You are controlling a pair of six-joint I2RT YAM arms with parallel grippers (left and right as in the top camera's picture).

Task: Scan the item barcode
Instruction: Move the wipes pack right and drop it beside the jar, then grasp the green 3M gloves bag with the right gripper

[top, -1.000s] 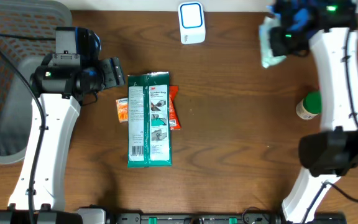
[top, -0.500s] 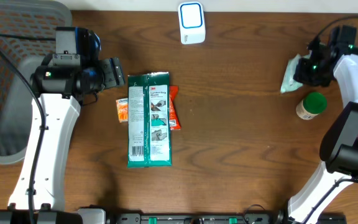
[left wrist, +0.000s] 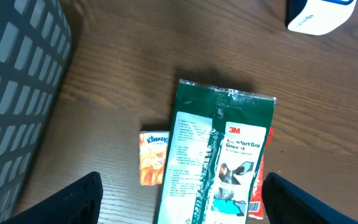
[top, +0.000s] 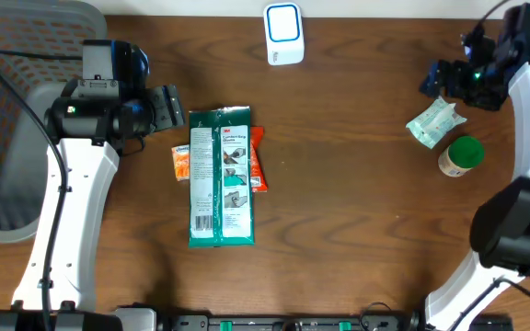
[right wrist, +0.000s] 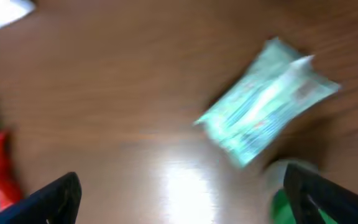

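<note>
The white and blue barcode scanner [top: 283,34] stands at the table's far edge, its corner also in the left wrist view [left wrist: 319,14]. A pale green packet [top: 435,120] lies flat on the table at the right, blurred in the right wrist view [right wrist: 266,102]. My right gripper [top: 433,81] is high above the table, beyond it, open and empty [right wrist: 182,199]. My left gripper [top: 175,106] is open [left wrist: 182,202] by the far end of a long green glove package [top: 221,176] [left wrist: 219,155], holding nothing.
An orange Kleenex pack [top: 182,163] and a red packet [top: 258,158] flank the glove package. A green-capped bottle [top: 460,154] stands beside the pale packet. A grey mesh basket [top: 17,110] fills the left side.
My right gripper swung down from the far right corner with the pale green packet, opened and let it drop onto the table by the bottle. The left arm stayed still.
</note>
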